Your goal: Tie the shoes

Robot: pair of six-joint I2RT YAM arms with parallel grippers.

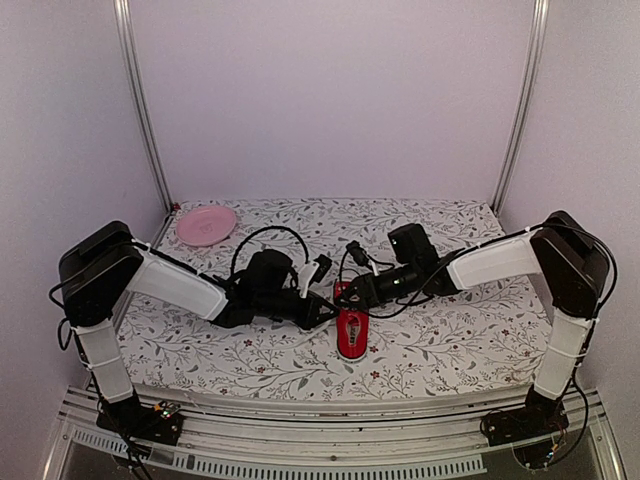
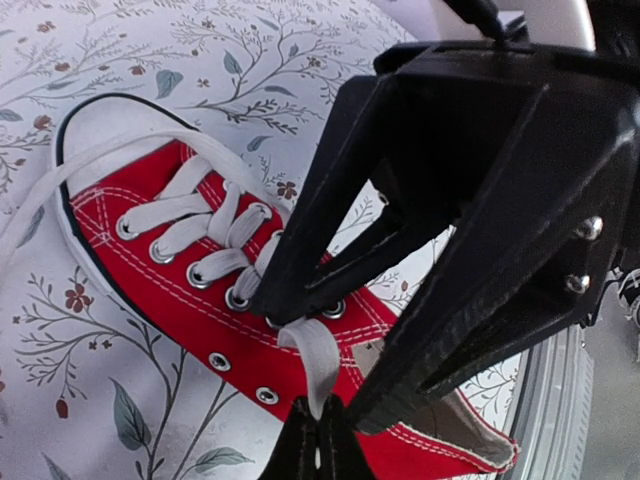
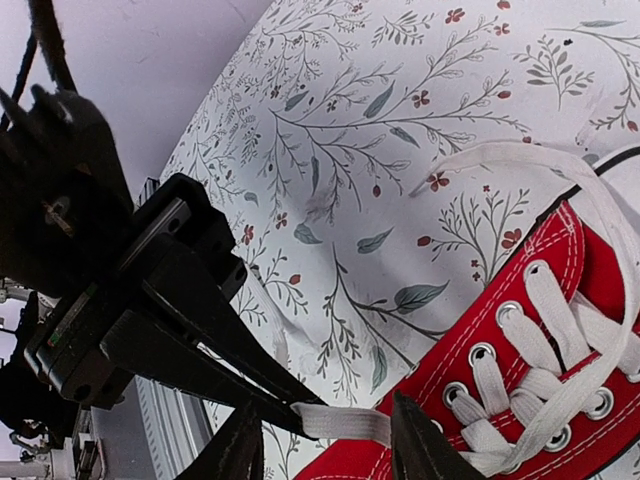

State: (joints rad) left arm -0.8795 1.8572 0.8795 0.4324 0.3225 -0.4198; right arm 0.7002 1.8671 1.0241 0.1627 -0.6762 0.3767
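Now sneaker [image 2: 150, 275] lace [image 3: 340, 422] pinched in left jaws, between right jaws.

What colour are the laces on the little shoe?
The laces are white, on a red sneaker. The left wrist view shows them best.

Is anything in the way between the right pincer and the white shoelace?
Nothing visible does. The white lace runs straight through the open gap of the right pincer, with a jaw on either side. The left pincer, shut on the lace, holds it out from the red sneaker.
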